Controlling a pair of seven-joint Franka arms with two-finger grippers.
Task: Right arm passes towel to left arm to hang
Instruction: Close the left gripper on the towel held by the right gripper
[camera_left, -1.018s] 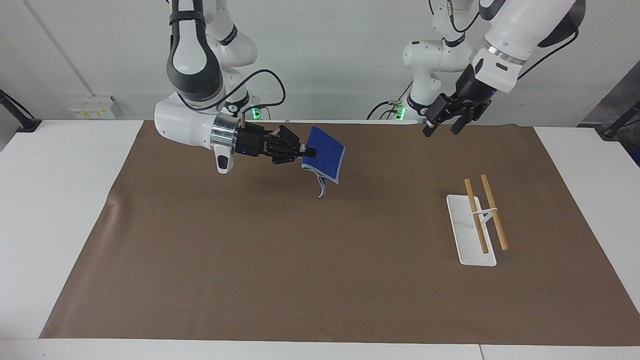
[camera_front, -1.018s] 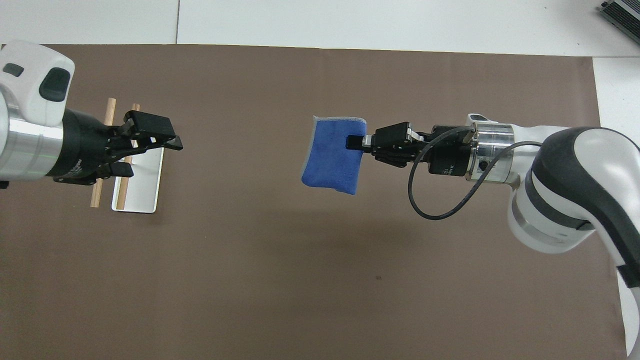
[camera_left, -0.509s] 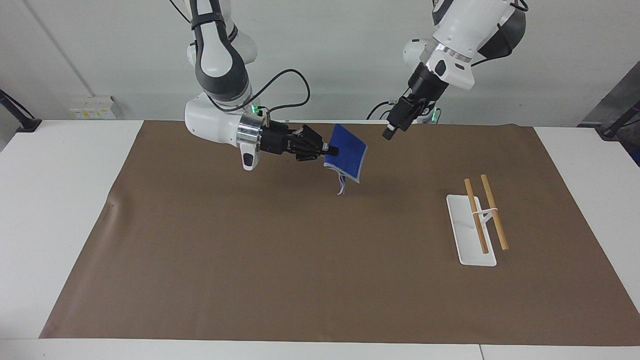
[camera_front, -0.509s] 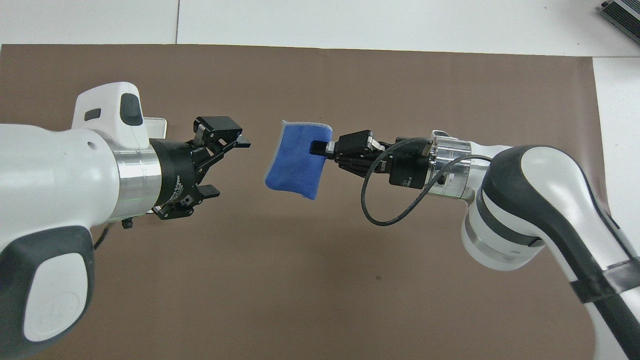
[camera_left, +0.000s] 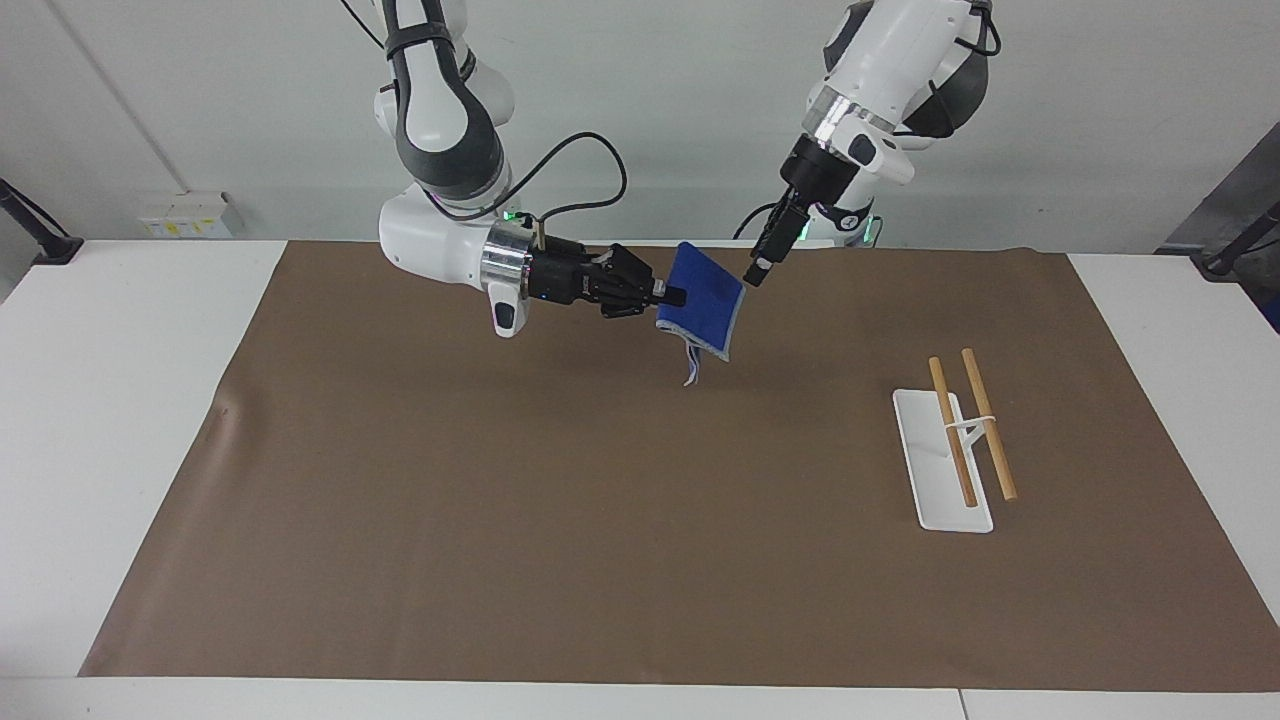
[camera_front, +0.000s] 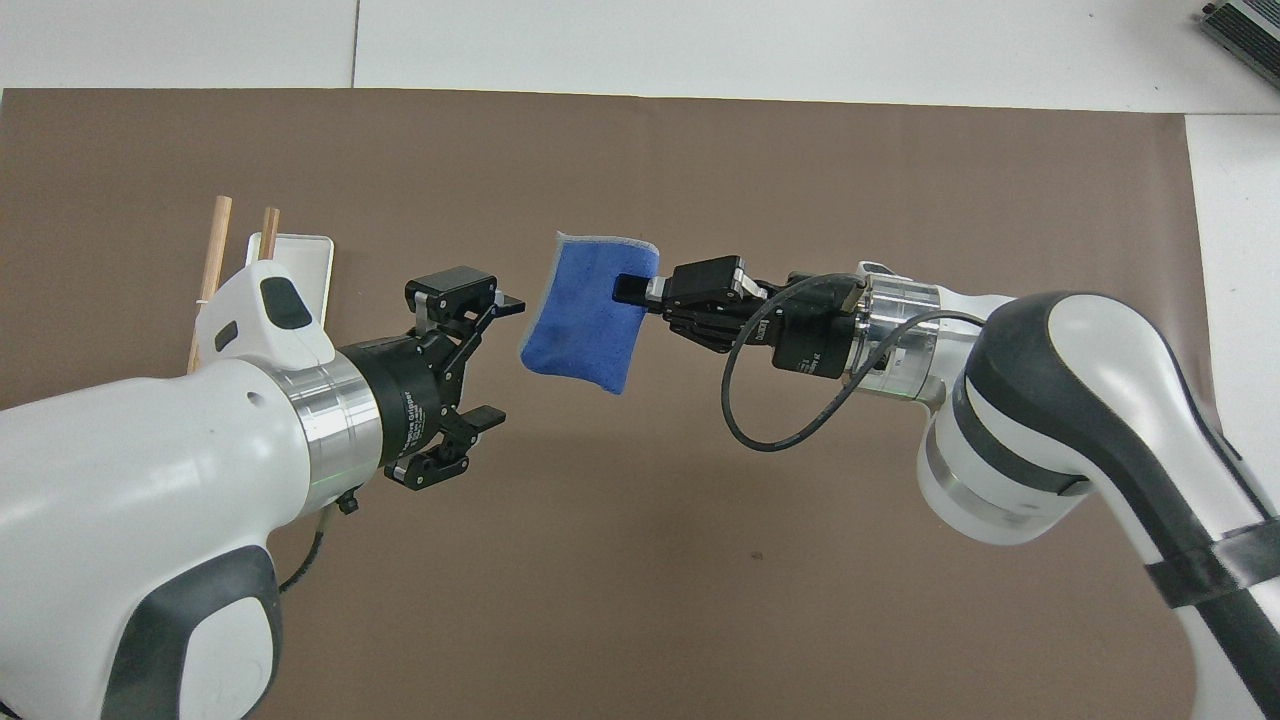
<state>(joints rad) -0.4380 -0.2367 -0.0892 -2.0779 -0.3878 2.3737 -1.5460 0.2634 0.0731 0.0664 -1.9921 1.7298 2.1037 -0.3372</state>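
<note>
Overhead view, right tool (camera_front: 632, 289) pinching towel (camera_front: 588, 313), left tool (camera_front: 497, 360) open alongside

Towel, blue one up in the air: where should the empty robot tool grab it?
Probably the towel's free edge, the one pointing toward the left tool. The right tool is shut on the other edge, and the cloth hangs flat and open over the brown mat. The left tool is open and level with that free edge, so coming straight in sideways, one finger on each face, looks best.
</note>
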